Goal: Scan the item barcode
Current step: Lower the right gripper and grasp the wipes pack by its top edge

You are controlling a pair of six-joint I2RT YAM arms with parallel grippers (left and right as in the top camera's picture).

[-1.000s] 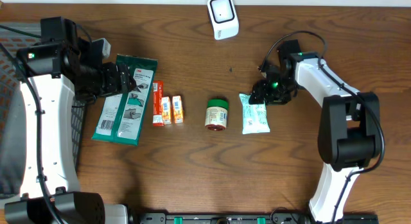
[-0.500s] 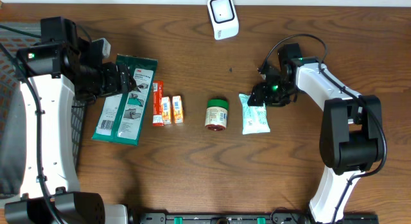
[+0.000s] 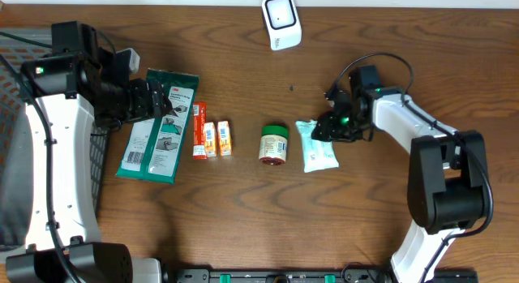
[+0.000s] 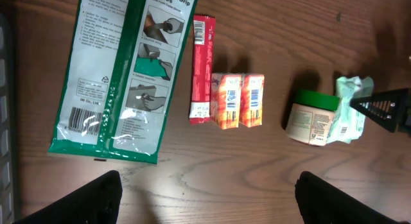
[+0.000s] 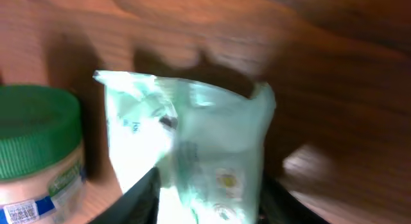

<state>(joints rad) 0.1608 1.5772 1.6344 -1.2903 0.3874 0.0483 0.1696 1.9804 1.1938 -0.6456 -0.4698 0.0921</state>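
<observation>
A pale green pouch (image 3: 318, 147) lies right of centre, beside a green-lidded jar (image 3: 273, 144). My right gripper (image 3: 324, 127) is down at the pouch's upper end. In the right wrist view the pouch (image 5: 192, 134) fills the gap of that gripper (image 5: 205, 208), with both dark fingers pressed against its sides. The jar (image 5: 38, 153) stands just to its left. A white scanner (image 3: 280, 22) sits at the table's far edge. My left gripper (image 3: 154, 100) hovers open over the left side; its fingertips (image 4: 96, 198) stand wide apart with only wood between them.
A green glove pack (image 3: 160, 125) lies at the left. Next to it are a red stick pack (image 3: 199, 130) and two small orange boxes (image 3: 216, 139). A dark wire basket edge (image 3: 12, 48) sits at the far left.
My right gripper has closed in on the pale green pouch and shifted left; the pouch has slid and turned slightly towards the jar. The left arm has stayed still.
</observation>
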